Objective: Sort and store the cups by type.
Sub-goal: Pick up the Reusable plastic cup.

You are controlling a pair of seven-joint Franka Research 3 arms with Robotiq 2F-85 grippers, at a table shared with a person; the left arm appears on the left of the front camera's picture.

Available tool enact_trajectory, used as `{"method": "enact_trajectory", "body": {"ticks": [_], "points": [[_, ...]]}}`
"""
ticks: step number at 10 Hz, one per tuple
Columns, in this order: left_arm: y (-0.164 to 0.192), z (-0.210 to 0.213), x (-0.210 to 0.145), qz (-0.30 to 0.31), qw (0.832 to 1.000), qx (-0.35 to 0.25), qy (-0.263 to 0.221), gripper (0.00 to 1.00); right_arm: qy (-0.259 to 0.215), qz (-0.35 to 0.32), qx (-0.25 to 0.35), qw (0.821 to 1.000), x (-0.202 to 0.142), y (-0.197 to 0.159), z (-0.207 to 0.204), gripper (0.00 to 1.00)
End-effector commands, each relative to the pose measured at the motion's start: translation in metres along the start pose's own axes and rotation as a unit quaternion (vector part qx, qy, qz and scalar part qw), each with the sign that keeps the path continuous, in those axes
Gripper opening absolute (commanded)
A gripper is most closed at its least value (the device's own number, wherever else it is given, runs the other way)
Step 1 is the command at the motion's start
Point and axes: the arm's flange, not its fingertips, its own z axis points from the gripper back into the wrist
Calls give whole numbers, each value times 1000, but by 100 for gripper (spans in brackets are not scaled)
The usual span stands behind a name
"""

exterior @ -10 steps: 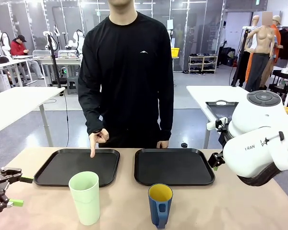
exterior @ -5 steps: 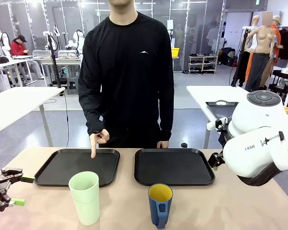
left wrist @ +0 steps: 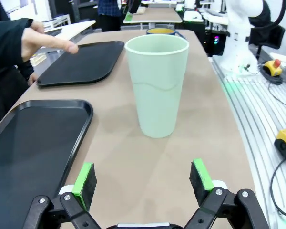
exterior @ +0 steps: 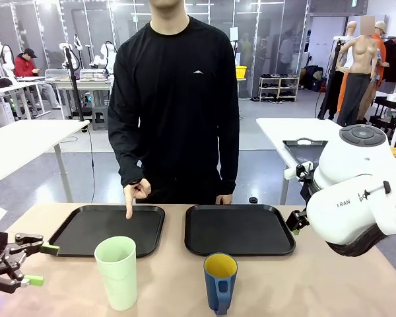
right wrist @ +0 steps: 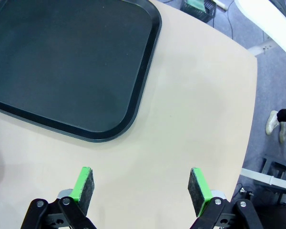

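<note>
The tall mint-green tumbler (exterior: 117,271) stands upright on the table in front of the left black tray (exterior: 86,232). Right of it, before the right tray (exterior: 251,231), is the dark blue mug (exterior: 220,282) with yellow inside. My left gripper (exterior: 38,264) hangs open at the table's left edge, level with the tumbler and some way from it. In the left wrist view the tumbler (left wrist: 157,84) stands straight ahead of the open gripper (left wrist: 143,177), with the mug's rim (left wrist: 160,31) just behind it. My right gripper (right wrist: 141,185) is open above bare table beside a tray (right wrist: 47,67).
The person stands at the far side with a hand (exterior: 134,193) pointing one finger down at the left tray's back edge; that hand (left wrist: 43,40) also appears in the left wrist view. The right arm's white body (exterior: 356,191) looms at the table's right.
My left gripper has moved a little to the right, toward the tumbler. The person's pointing hand, both cups and the right arm have stayed put.
</note>
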Motion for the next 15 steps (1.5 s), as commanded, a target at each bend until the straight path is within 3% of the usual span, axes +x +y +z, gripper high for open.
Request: {"method": "enact_trajectory", "body": {"ticks": [1,6,15], "points": [[10,-14,-4,-11,999,-14,-29,100,0,-2,0,1000,0,-1,-1,100],[14,-68,0,-13,997,-40,-68,100,0,-2,0,1000,0,-1,-1,100],[21,-139,6,1,993,-84,-87,100,0,-2,0,1000,0,-1,-1,100]]}}
